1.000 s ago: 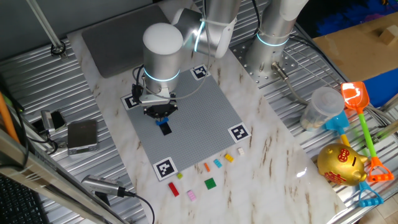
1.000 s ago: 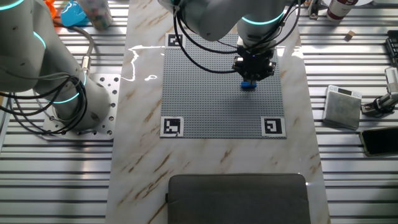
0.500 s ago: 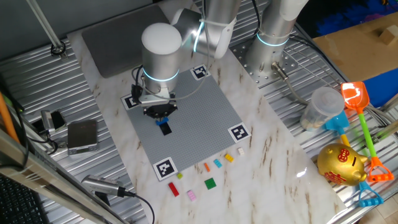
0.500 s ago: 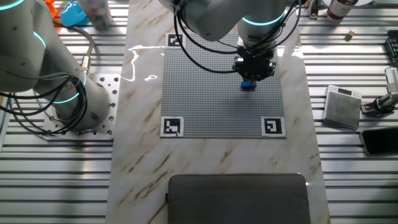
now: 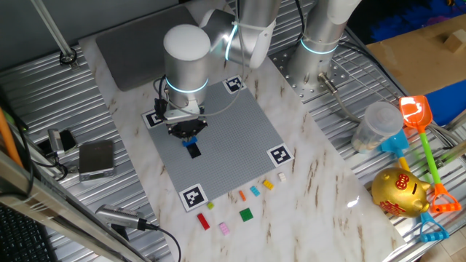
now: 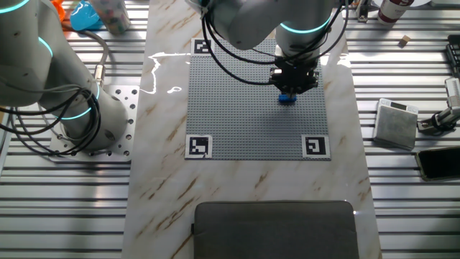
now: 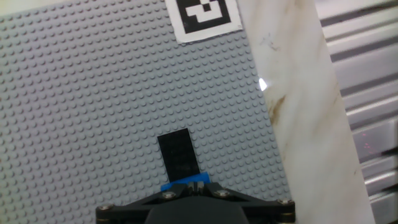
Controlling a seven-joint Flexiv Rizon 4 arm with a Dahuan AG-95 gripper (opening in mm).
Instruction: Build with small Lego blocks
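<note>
The grey studded baseplate (image 5: pixel 218 138) lies on the marble table (image 5: pixel 320 196) and carries 4 black-and-white corner markers; 1 of them (image 7: pixel 203 18) fills the top of the hand view. No writing on them can be read.

On the baseplate, toward its left edge as seen from the loose bricks, sits 1 black brick (image 7: pixel 178 155), a flat oblong with a plain top. 1 blue brick (image 7: pixel 184 184) touches its near end, right under the gripper (image 6: pixel 292 79). The gripper is clamped on the blue brick.

Off the baseplate, on the marble just beyond its marked edge, lie 8 loose small bricks: red (image 5: pixel 203 223), green (image 5: pixel 246 214), pink (image 5: pixel 224 228), orange (image 5: pixel 242 196), light blue (image 5: pixel 255 191), yellow (image 5: pixel 268 185), white (image 5: pixel 282 176) and 1 yellow-green (image 5: pixel 210 206), each tiny and well apart from its neighbours.
</note>
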